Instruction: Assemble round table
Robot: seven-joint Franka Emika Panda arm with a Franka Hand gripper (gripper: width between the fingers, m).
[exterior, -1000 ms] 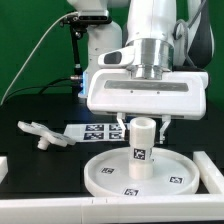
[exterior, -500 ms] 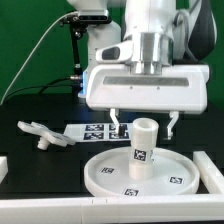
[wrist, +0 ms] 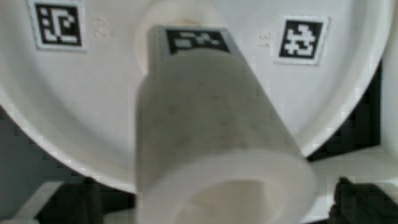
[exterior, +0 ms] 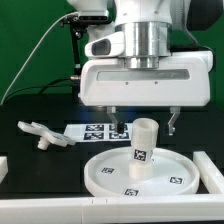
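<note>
The large round disc (exterior: 100,172) lies flat on the black table. The short cylindrical leg (exterior: 143,148) stands upright on its central hub, tag facing front. My gripper (exterior: 144,126) is open. Its fingers hang either side of the leg's top, apart from it. The small branched foot piece (exterior: 38,133) lies on the table at the exterior view's left. In the wrist view the leg (wrist: 214,120) fills the middle over the disc (wrist: 71,110). The dark fingertips (wrist: 71,205) sit wide of it, with my gripper (wrist: 217,205) centred over the leg's top end.
The marker board (exterior: 92,131) lies behind the disc. White blocks stand at the left edge (exterior: 4,165) and right edge (exterior: 211,170), and a white wall (exterior: 60,208) runs along the front. A camera stand (exterior: 78,55) is at the back.
My fingers have spread apart and let go of the leg. The hand has risen a little. The leg stays upright on the disc's hub.
</note>
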